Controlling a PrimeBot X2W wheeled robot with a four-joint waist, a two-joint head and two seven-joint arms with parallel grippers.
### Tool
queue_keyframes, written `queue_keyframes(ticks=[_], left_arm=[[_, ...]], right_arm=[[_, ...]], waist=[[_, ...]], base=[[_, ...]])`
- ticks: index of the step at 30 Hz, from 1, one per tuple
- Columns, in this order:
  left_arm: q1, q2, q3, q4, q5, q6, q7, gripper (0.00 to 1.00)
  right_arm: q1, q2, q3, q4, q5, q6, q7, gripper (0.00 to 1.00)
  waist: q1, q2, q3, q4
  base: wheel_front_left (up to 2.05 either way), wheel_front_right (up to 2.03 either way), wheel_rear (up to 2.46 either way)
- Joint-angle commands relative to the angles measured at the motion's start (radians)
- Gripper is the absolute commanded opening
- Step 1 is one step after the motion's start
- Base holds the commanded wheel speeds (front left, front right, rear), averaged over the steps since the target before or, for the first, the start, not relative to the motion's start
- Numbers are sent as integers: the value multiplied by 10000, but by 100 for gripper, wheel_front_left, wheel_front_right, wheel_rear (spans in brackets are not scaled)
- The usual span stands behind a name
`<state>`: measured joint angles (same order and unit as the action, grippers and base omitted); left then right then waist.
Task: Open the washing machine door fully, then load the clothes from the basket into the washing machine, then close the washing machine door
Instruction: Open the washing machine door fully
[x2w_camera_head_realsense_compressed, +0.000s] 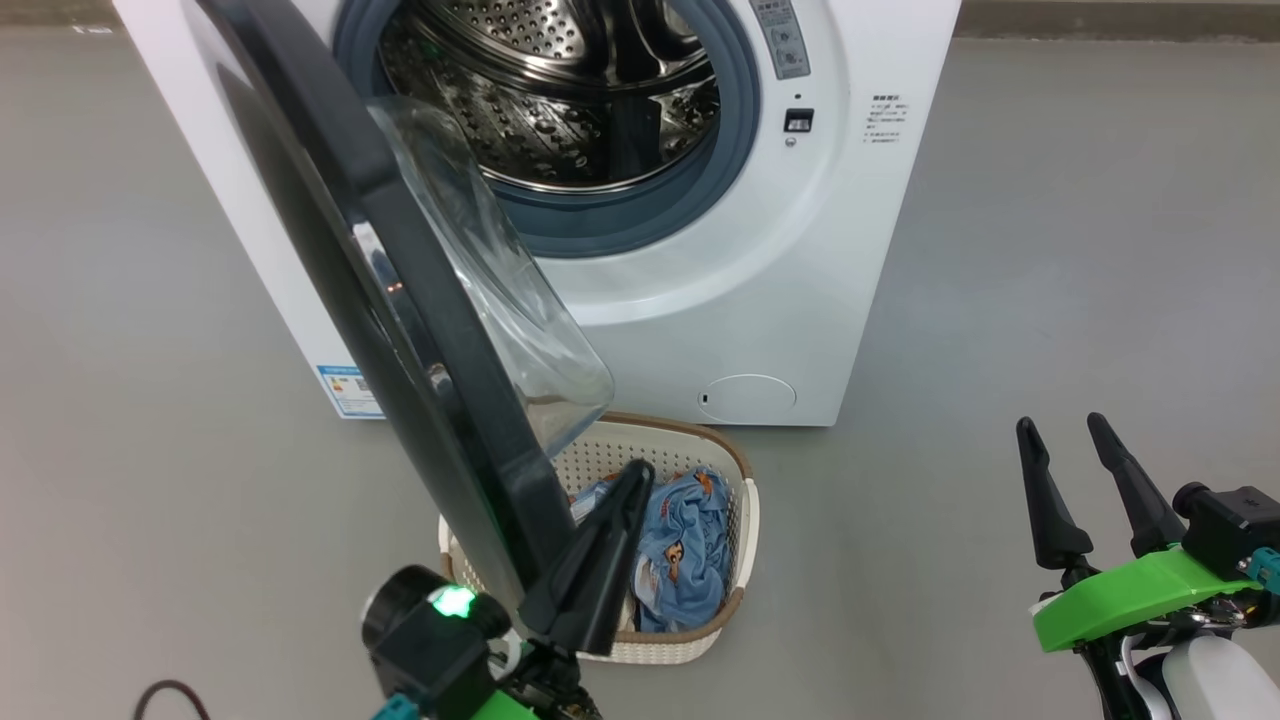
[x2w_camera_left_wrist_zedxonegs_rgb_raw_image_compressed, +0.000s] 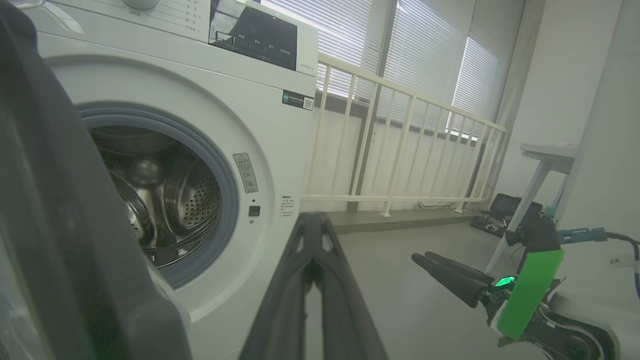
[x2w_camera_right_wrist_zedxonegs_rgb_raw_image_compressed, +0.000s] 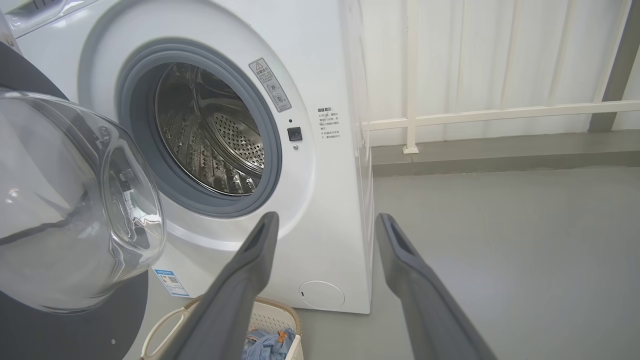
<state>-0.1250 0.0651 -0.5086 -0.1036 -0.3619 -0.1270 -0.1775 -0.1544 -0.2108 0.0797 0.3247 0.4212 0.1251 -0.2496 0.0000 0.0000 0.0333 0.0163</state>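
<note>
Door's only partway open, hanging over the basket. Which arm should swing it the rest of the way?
Probably left. The left gripper, shut, sits beside the washing machine door at its inner rim, placed to push it outward. The right gripper is open but off over the floor, away from the door.

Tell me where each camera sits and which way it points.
Head view: up high, looking down on the washing machine, basket, left end effector and right end effector.
Left wrist view: on the left wrist, facing the drum past its shut fingers; right end effector alongside.
Right wrist view: on the right wrist, facing the drum between its open fingers.
Shared: every view shows the drum and the door.
</note>
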Motion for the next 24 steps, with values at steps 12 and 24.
queue_keyframes(ticks=[12, 24], left_arm=[[-651, 67, 67, 1594, -384, -34, 16, 0], [-828, 65, 391, 2751, -657, 177, -196, 0]], right_arm=[[-313, -70, 245, -146, 57, 56, -122, 100], [-304, -89, 343, -41, 77, 56, -122, 100]], waist=[[0, 0, 211, -274], [0, 0, 114, -405]], base=[[0, 0, 0], [0, 0, 0]])
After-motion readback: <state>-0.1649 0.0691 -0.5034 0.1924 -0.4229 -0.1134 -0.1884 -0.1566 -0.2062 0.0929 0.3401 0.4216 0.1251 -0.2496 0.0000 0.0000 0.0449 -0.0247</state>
